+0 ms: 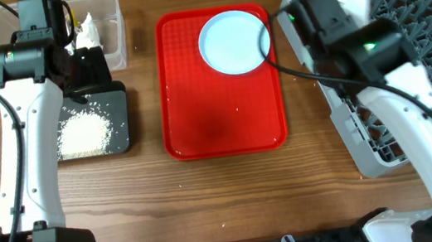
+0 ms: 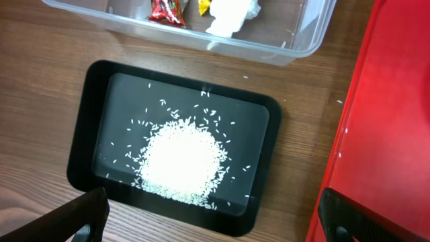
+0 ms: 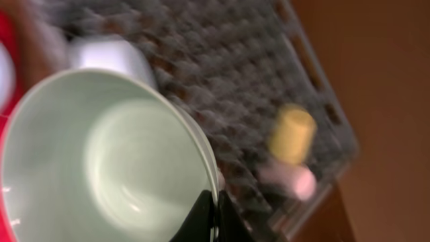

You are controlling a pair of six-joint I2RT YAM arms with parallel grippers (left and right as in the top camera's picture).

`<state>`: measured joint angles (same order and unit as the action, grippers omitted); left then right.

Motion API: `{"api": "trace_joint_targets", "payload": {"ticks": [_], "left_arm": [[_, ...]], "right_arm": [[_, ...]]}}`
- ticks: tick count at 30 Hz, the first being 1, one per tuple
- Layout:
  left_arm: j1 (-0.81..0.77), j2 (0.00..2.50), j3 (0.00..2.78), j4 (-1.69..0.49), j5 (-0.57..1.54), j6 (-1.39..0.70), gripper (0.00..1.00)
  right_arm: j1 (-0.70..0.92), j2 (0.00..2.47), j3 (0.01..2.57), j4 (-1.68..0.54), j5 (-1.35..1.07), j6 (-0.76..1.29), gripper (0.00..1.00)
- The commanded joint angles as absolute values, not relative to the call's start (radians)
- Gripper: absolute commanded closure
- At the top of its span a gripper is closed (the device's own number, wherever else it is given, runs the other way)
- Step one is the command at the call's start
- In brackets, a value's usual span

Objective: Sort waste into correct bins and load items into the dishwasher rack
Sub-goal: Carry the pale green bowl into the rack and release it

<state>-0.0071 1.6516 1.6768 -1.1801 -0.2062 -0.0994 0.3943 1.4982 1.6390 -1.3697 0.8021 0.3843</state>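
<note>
The right hand [image 3: 209, 216] pinched the rim of a pale green bowl [image 3: 101, 154], though little of the hand showed at the frame's foot and that whole wrist view was smeared. Beyond the bowl the grey rack [image 3: 248, 81] lay blurred, with a yellow cup [image 3: 293, 134] and a white cup [image 3: 290, 180] barely legible on it. The left hand [image 2: 215, 218] hung spread wide, cropped to its tips, above the black tray [image 2: 84, 107] of rice grains [image 2: 181, 158]. Past that tray, the clear tub [image 2: 282, 48] held wrappers [image 2: 166, 9], cut off at the top. Further aside, a red tray [image 1: 224, 120] bore the plate [image 1: 234, 42] on the wooden table [image 1: 235, 202].
</note>
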Motion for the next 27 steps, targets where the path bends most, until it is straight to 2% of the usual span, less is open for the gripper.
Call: {"api": "trace_joint_targets", "payload": {"ticks": [1, 4, 6, 10, 16, 20, 27], "left_arm": [[-0.002, 1.653, 1.676, -1.179, -0.214, -0.106, 0.0], [-0.002, 1.653, 1.676, -1.179, -0.214, -0.107, 0.0], [-0.002, 1.653, 1.676, -1.179, -0.214, -0.107, 0.0], [-0.002, 1.653, 1.676, -1.179, -0.214, -0.106, 0.0], [-0.002, 1.653, 1.676, -1.179, -0.214, -0.106, 0.0], [-0.002, 1.653, 1.676, -1.179, -0.214, -0.106, 0.0], [-0.002, 1.653, 1.676, -1.179, -0.214, -0.107, 0.0]], "right_arm": [[0.336, 1.463, 1.636, -1.541, 0.923, 0.643, 0.96], [0.269, 1.472, 1.616, -1.559, 0.956, 0.714, 0.96], [0.192, 1.496, 1.615, -1.461, 1.019, 0.673, 0.96], [0.022, 1.617, 1.615, -0.968, 1.036, 0.235, 0.96], [-0.037, 1.846, 1.615, -0.357, 1.148, -0.405, 0.96], [-0.032, 1.943, 1.615, -0.269, 1.126, -0.541, 0.96], [-0.033, 2.007, 1.582, -0.3, 1.142, -0.554, 0.96]]}}
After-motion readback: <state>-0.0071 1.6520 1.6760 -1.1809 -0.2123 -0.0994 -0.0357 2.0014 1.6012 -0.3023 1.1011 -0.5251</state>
